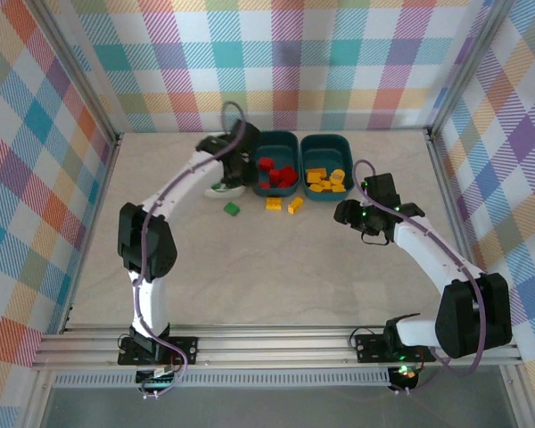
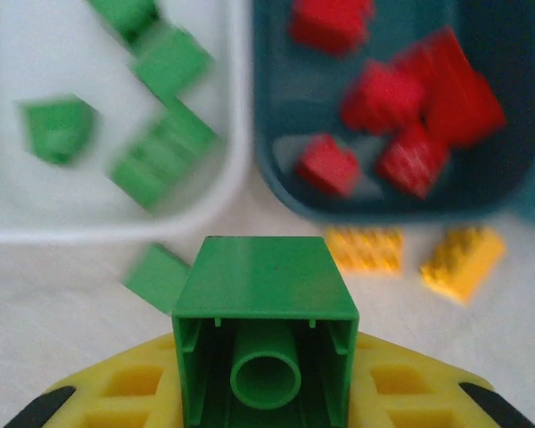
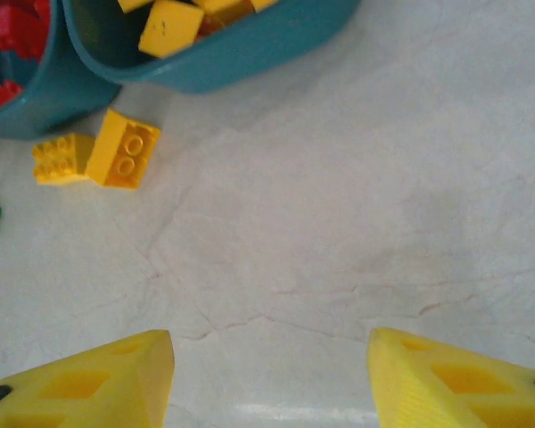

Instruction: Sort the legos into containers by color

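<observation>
White tub (image 2: 116, 234) with green bricks (image 2: 160, 156), middle teal tub (image 2: 269, 169) with red bricks (image 2: 388, 98), right teal tub (image 3: 250, 53) with yellow bricks (image 3: 169, 27), left gripper (image 2: 263, 401) clamped on single green brick (image 2: 263, 276), right gripper (image 3: 272, 374) fingers apart, empty.

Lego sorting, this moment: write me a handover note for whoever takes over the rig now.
Left gripper: shut on a green brick near the white tub.
Right gripper: open, empty, over bare table.
Done: green bricks in the white tub, red bricks in the middle teal tub, yellow bricks in the right teal tub.
To do: held brick into the white tub; then the loose green brick and two loose yellow bricks on the table.
</observation>
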Robot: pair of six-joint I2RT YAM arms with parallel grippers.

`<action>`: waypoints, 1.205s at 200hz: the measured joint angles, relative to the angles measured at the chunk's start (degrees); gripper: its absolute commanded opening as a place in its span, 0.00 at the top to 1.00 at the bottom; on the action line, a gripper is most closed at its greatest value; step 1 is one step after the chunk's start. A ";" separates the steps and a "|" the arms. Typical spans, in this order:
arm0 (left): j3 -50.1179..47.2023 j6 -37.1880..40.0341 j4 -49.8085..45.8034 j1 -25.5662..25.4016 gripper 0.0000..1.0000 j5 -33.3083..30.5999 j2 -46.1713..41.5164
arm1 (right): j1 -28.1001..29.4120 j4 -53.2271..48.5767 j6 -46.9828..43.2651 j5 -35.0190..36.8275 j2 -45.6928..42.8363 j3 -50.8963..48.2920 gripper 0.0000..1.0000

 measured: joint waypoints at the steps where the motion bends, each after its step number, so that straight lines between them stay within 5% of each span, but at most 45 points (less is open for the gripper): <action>1: 0.52 -0.07 -0.11 0.46 0.76 0.00 0.22 | 0.02 -0.04 0.04 -0.07 -0.09 -0.07 0.41; 32: 13.81 -0.24 -2.71 10.03 0.75 -0.22 11.67 | 0.37 -0.83 0.07 -0.81 -2.91 -0.90 0.41; 56: 21.40 -0.28 -5.92 12.90 0.69 -0.09 20.24 | 0.70 -1.20 0.07 -0.81 -4.68 -1.03 0.40; 72: 24.00 -0.24 -7.87 13.18 0.61 0.48 23.63 | 0.70 -1.36 0.07 -0.81 -5.40 -1.20 0.40; 109: 27.69 0.44 -9.86 13.09 0.26 3.50 25.27 | 0.72 -1.62 0.07 -0.83 -5.62 -1.42 0.39; 126: 27.76 1.55 -9.81 13.03 0.20 4.59 24.59 | 0.76 -1.66 0.07 -0.81 -5.62 -1.42 0.39; 145: 21.81 1.88 -7.85 12.74 0.19 5.03 20.35 | 1.07 -1.66 0.09 -0.81 -5.62 -1.42 0.39; 199: -17.29 -0.04 4.48 6.23 0.20 4.02 -7.06 | 2.27 -1.46 1.09 -0.83 -5.42 -2.25 0.39; 241: -23.78 -3.04 8.92 2.69 0.23 5.60 -4.68 | 3.30 -0.50 1.18 -0.83 -2.71 -2.25 0.39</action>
